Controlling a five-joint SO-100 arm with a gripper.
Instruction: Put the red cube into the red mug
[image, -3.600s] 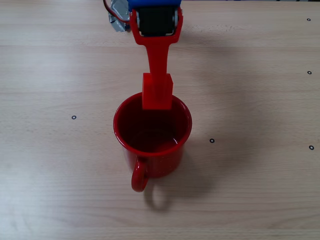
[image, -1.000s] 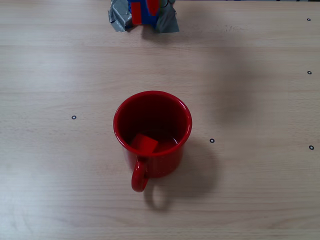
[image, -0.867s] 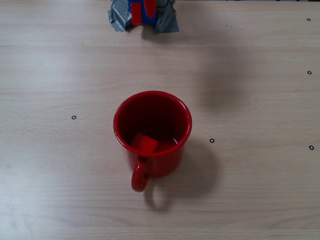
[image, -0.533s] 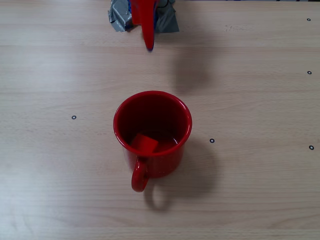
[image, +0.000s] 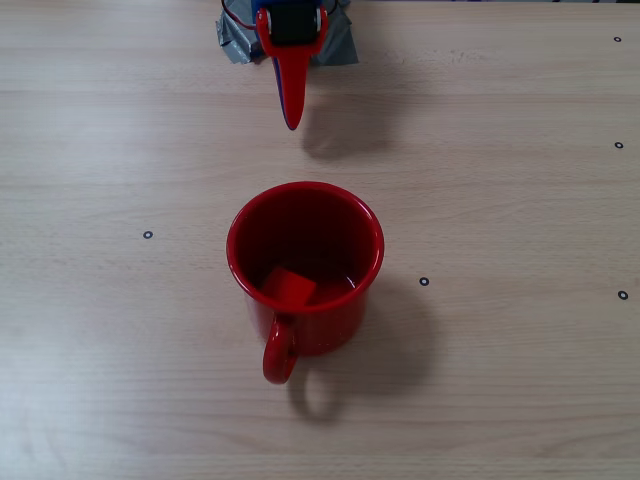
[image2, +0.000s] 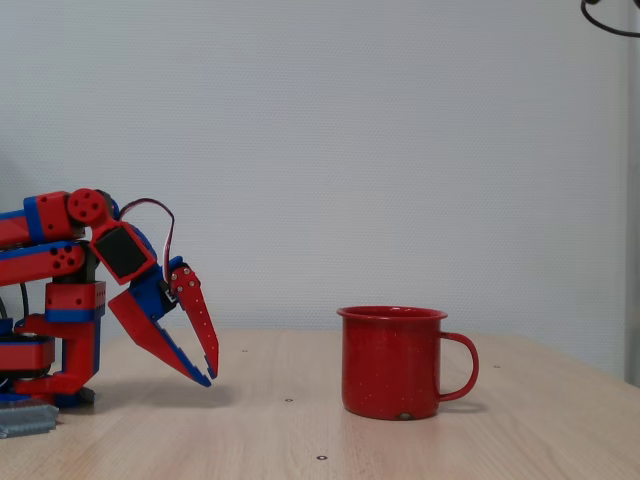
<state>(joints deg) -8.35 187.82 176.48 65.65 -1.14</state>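
I see the red cube lying inside the red mug at mid-table; the gripper has swung back down near the far edge, fingertips closed, empty. I judge the task done.

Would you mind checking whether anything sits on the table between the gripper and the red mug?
Nothing visible does. In both fixed views the wooden table between the gripper and the red mug is bare. The red cube already lies inside the mug, so nothing separates it from its goal either.
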